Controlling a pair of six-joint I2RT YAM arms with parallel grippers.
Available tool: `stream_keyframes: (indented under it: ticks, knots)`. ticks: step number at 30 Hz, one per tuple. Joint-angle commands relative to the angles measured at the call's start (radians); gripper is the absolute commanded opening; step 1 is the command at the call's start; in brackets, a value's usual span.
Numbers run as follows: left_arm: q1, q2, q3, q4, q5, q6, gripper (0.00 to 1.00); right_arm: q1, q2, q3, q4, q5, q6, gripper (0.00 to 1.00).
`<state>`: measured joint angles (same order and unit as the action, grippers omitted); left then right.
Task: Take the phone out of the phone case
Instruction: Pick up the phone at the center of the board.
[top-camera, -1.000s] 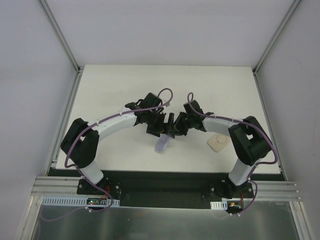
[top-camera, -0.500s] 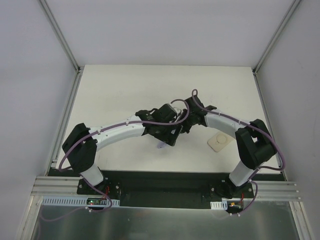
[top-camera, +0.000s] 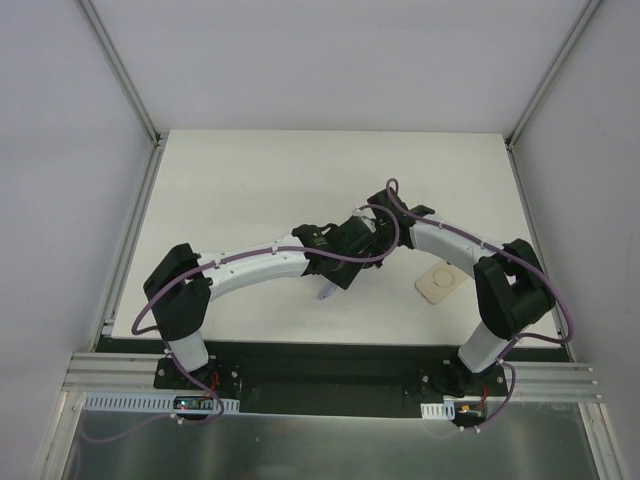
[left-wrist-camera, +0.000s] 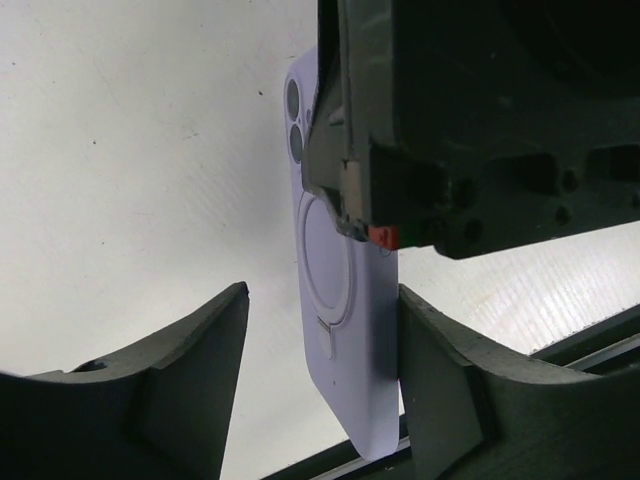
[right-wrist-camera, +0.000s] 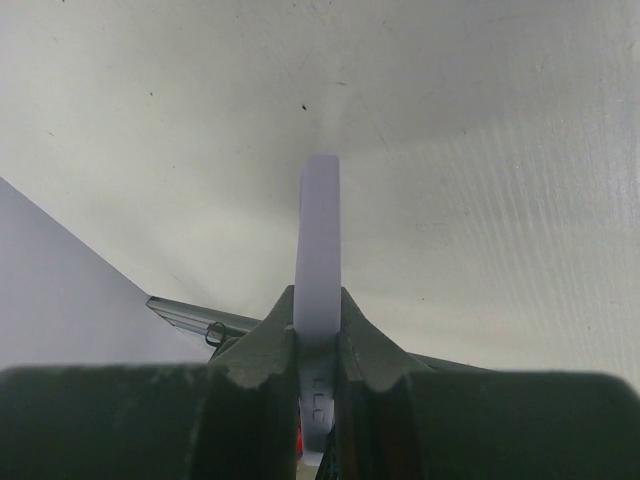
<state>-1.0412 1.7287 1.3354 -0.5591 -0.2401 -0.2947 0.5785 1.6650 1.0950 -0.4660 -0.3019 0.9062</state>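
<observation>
Your right gripper (right-wrist-camera: 318, 322) is clamped on the lavender phone case (right-wrist-camera: 319, 230), holding it edge-on and up off the table (top-camera: 250, 180). Your left gripper (left-wrist-camera: 322, 335) is spread wide, with the lower half of the case between its fingers (left-wrist-camera: 190, 370). The far finger sits just beside the case edge, and you cannot tell whether it touches.

You look to be at the stage of setting up the second grasp, with the phone not yet freed. Next, you likely need the left fingers to close on the lower end or press the case's back, so the phone can be pushed or peeled out against the right hand's hold.

Only the case's back, with its lens cut-outs and ring, shows in the left wrist view; the screen side is hidden. From above, the two wrists cover nearly everything except a lavender sliver.
</observation>
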Motion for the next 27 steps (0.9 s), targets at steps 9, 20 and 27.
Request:
stream_keyframes:
  ticks: [9, 20, 27]
  knots:
    - [-0.051, 0.015, 0.031, -0.038, -0.106, 0.068, 0.50, 0.003, -0.019, 0.068, -0.042, -0.042, 0.040, 0.01]
    - [-0.102, 0.022, 0.031, -0.059, -0.205, 0.098, 0.49, -0.005, -0.010, 0.078, -0.049, -0.048, 0.040, 0.01]
    - [-0.112, 0.014, 0.025, -0.059, -0.203, 0.109, 0.41, -0.022, -0.008, 0.074, -0.049, -0.062, 0.031, 0.01]
